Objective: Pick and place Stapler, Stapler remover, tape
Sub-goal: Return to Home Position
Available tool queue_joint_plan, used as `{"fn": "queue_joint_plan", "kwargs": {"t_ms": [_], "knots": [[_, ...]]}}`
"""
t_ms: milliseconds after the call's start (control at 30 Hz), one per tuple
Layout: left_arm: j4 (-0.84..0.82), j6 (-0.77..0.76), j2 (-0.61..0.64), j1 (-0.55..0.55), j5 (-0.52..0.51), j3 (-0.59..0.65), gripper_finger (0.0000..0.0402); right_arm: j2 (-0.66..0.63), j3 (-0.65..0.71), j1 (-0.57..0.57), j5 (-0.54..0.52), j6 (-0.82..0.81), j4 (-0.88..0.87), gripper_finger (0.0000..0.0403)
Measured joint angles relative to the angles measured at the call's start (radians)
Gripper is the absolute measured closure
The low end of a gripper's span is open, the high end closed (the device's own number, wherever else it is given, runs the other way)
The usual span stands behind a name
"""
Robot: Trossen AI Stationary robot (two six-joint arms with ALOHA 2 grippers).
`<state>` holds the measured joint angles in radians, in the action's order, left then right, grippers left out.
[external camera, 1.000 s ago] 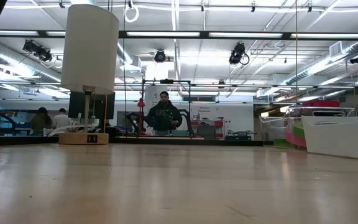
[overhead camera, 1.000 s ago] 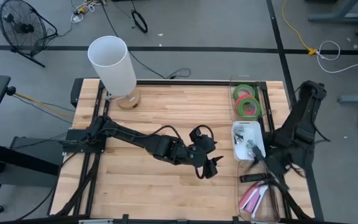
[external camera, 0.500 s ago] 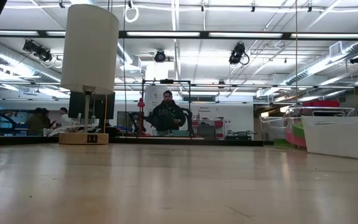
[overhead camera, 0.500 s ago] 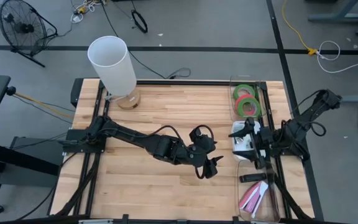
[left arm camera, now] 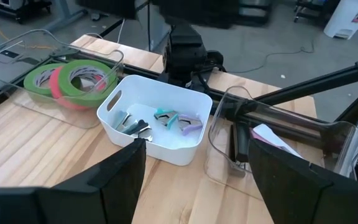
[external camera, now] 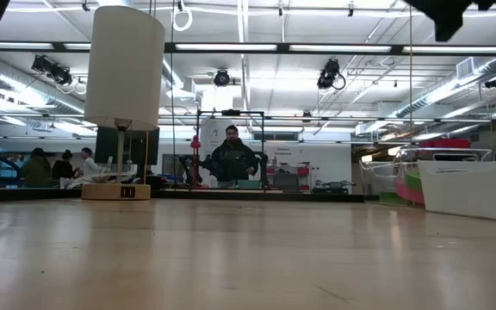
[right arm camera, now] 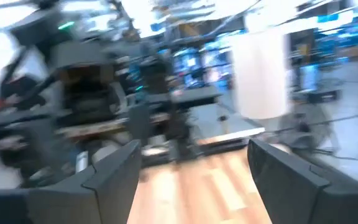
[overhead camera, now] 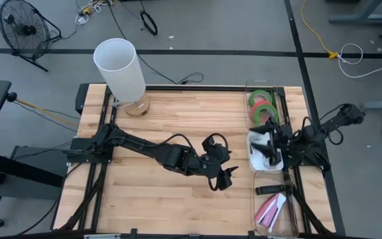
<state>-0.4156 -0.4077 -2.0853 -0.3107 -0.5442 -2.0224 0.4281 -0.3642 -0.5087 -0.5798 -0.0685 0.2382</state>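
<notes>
Two green tape rolls and a red-pink one (overhead camera: 262, 106) lie in a clear tray at the far right. Several small staple removers (left arm camera: 173, 118) lie in a white bin (overhead camera: 254, 159). A clear bin (overhead camera: 290, 222) near the right front corner holds a pink-and-white stapler (overhead camera: 269, 211) and a black one (overhead camera: 270, 190). My left gripper (overhead camera: 224, 179) hangs open over the bare table middle, pointing toward the bins. My right gripper (overhead camera: 264, 143) is open and empty above the white bin, about level.
A tall white lamp (overhead camera: 119, 70) on a wooden base stands at the table's far left. The wooden top between the lamp and the bins is bare. In the low view, people stand in the room beyond the far edge.
My right gripper has swung from over the clear stapler bin toward the table's far edge, to above the white bin. It has tipped up from pointing down to about level, and its arm has folded back toward the right edge. It stays open and empty.
</notes>
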Motion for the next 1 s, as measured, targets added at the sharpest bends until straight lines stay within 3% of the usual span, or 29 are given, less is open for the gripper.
{"fn": "queue_joint_plan", "kwargs": {"t_ms": [267, 400, 433, 567, 700, 1000], "knots": [[0.0, 0.0, 0.0, 0.0, -0.001, 0.0, 0.012, -0.163, 0.181, 0.032, -0.121, 0.001, 0.068, 0.0112], [0.0, 0.0, 0.0, 0.009, 0.042, 0.0, 0.012, -0.261, 0.337, 0.032, -0.127, 0.001, 0.148, 0.0112], [0.0, 0.0, 0.0, 0.012, 0.053, 0.0, 0.012, -0.287, 0.35, 0.032, -0.134, -0.005, 0.095, 0.0112], [0.0, 0.0, 0.0, 0.022, 0.056, 0.0, 0.012, -0.362, 0.348, 0.04, -0.128, -0.019, -0.171, 0.0112], [-0.001, 0.0, 0.0, 0.024, 0.052, 0.0, 0.012, -0.429, 0.349, 0.067, -0.111, -0.011, -0.147, 0.0112], [0.0, 0.0, 0.0, 0.024, 0.057, 0.0, 0.012, -0.428, 0.348, 0.191, -0.114, -0.011, -0.09, 0.0112]]}}
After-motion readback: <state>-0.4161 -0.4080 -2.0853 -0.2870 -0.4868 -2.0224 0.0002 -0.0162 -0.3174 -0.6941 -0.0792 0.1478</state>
